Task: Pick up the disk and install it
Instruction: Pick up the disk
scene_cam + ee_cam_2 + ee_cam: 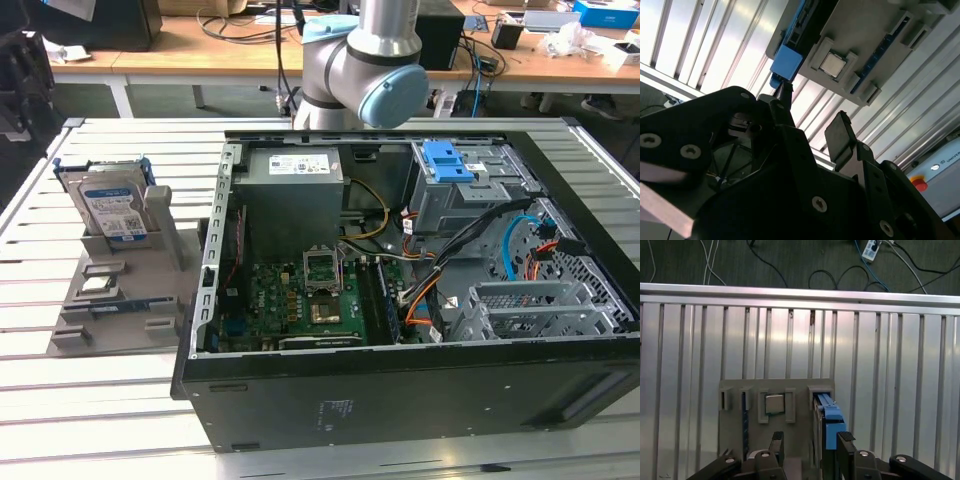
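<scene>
The tool (810, 444) hangs released and empty over the slatted desk (690, 365), fingers (776, 442) spread and not yet around the disk (829, 422), which stands on edge in a grey holder (801, 405) beside the open computer case (400, 400); the pick-up step seems in hand, and a grasp calls for straddling the disk's thin edge squarely

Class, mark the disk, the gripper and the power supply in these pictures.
Disk (113, 212): exterior view, on its label.
Gripper (810, 437): first wrist view, midway between its fingertips.
Power supply (290, 212): exterior view, on its grey side.
</scene>
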Motion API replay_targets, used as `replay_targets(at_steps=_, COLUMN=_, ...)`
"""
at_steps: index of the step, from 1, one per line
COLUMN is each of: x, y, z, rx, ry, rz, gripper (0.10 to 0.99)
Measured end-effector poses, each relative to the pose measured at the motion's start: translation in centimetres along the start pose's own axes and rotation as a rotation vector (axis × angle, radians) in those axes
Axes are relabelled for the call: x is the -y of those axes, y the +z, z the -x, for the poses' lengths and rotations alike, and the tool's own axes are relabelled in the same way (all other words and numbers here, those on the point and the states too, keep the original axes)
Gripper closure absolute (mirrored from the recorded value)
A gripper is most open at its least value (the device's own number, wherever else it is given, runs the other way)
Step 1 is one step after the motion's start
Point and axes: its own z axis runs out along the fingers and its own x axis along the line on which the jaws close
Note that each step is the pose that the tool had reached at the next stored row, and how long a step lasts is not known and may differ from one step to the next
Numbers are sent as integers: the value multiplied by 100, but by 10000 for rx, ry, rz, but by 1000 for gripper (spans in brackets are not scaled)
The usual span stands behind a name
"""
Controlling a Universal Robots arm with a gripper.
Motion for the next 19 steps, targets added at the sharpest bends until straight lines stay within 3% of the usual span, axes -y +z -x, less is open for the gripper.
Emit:
replay_targets(at_steps=7, x=61, y=88, z=48, rx=-55, ry=3, rz=3, gripper=545)
replay_targets(at_steps=12, x=107, y=142, z=190, rx=-108, ry=5, rz=5, gripper=545)
replay_targets(at_steps=19, x=140, y=216, z=282, rx=-195, ry=7, rz=9, gripper=545)
